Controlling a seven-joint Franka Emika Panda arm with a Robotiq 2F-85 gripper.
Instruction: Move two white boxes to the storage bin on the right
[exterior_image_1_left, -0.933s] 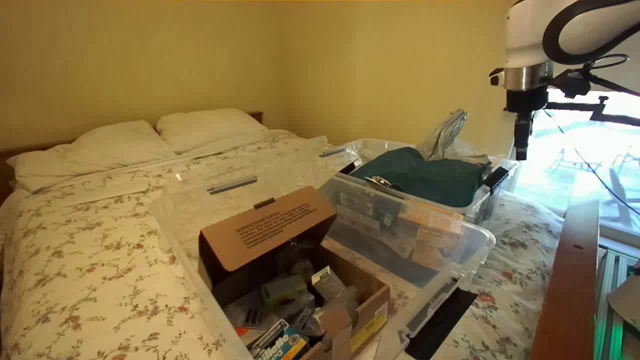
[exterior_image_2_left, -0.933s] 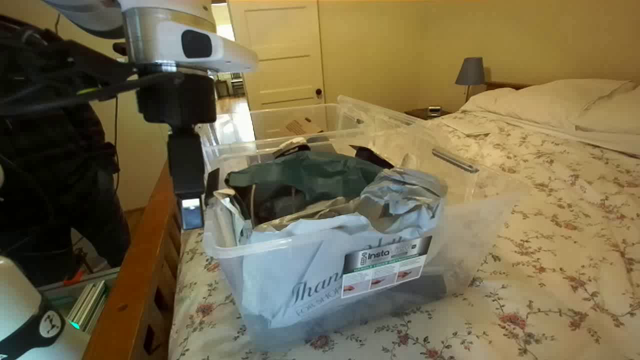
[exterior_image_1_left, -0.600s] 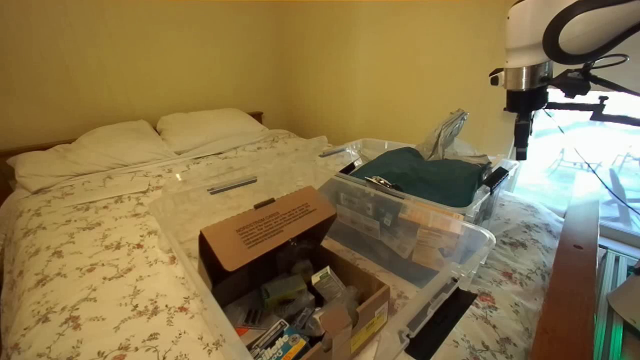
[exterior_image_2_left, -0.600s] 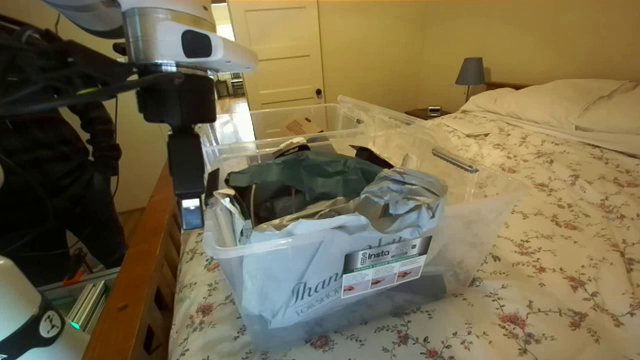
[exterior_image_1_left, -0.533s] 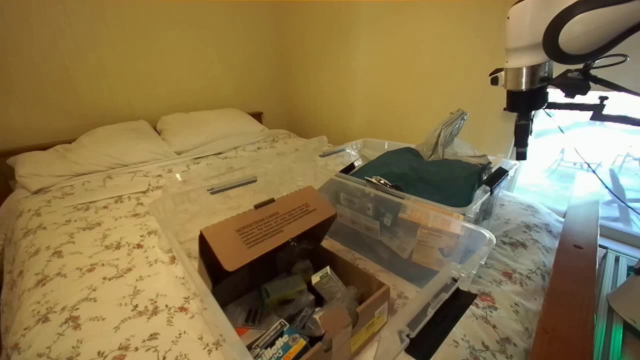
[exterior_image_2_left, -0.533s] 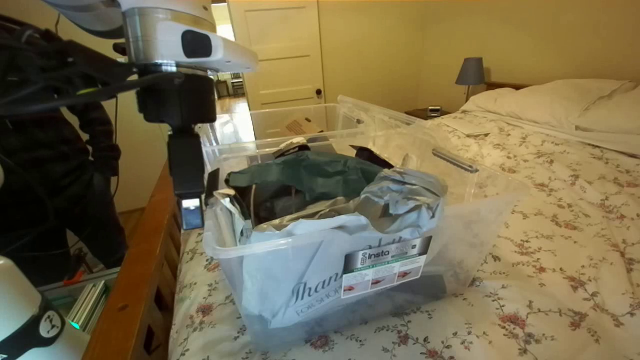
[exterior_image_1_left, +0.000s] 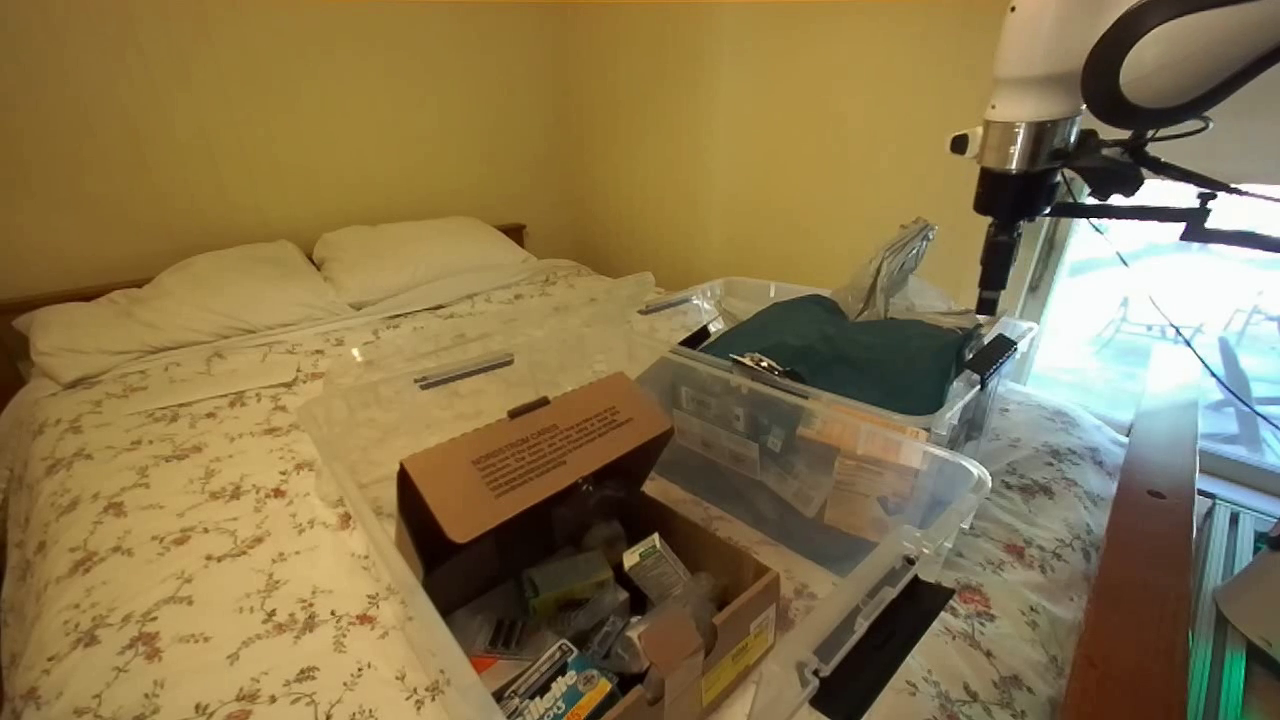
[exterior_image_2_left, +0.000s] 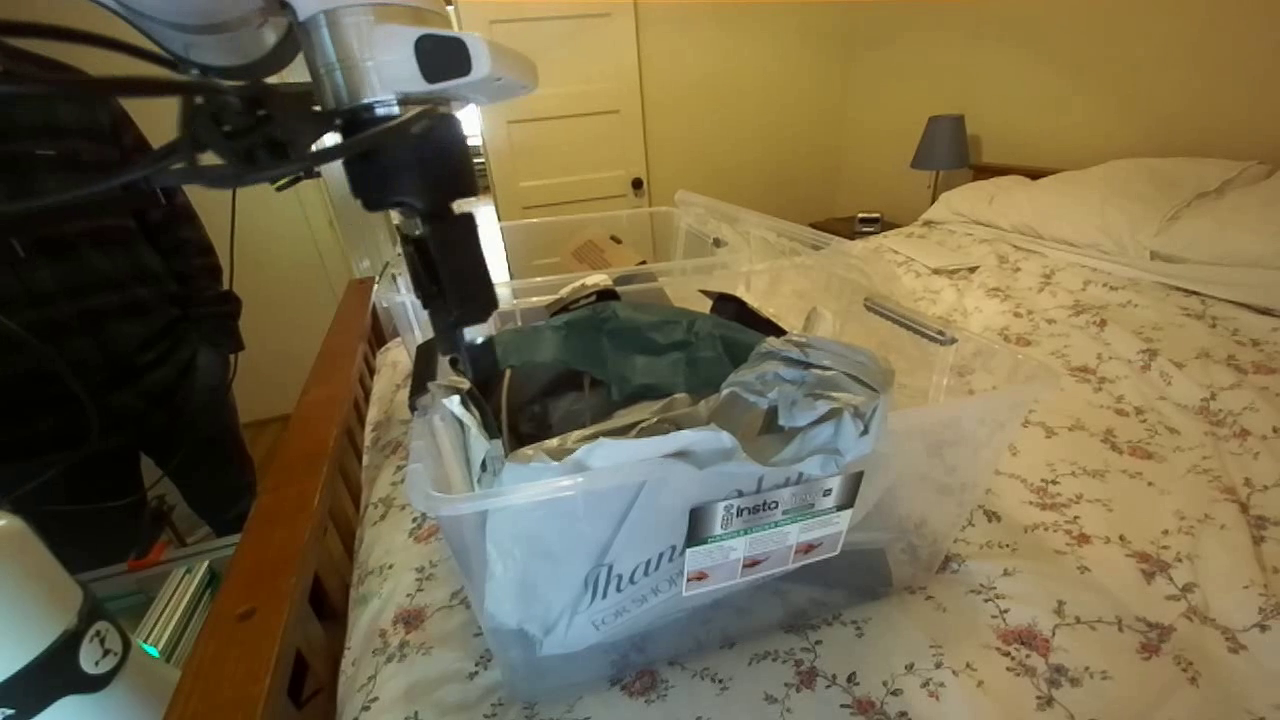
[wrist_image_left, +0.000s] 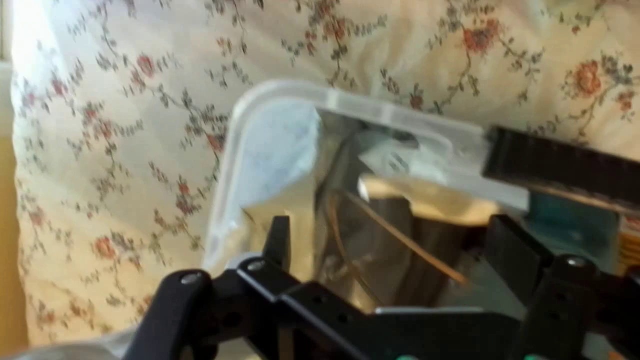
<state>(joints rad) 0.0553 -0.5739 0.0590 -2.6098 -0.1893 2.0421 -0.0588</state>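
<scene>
Gripper (wrist_image_left: 392, 240) just swung in over bag-filled clear bin (exterior_image_2_left: 540, 495), centre-frame in an ext. view, jaws wide, nil held; white carton (exterior_image_1_left: 655, 568) xfer prob. pending.

1. Yellow walls (exterior_image_1_left: 300, 120) meet in a corner beyond the bed (exterior_image_1_left: 200, 520), which wears a cream floral cover (exterior_image_2_left: 1120, 480).
2. Two white pillows (exterior_image_1_left: 425, 260) lie by the wooden headboard (exterior_image_1_left: 514, 234), a grey-shaded lamp (exterior_image_2_left: 940, 143) and nightstand (exterior_image_2_left: 830, 228) near them.
3. A wooden rail (exterior_image_2_left: 280, 510) runs along the bed's edge.
4. Daylight glares at me through the window (exterior_image_1_left: 1190, 290), washing out the view.
5. Beside the pale panelled door (exterior_image_2_left: 570, 100), bright floor (exterior_image_2_left: 493, 235) shows.
</scene>
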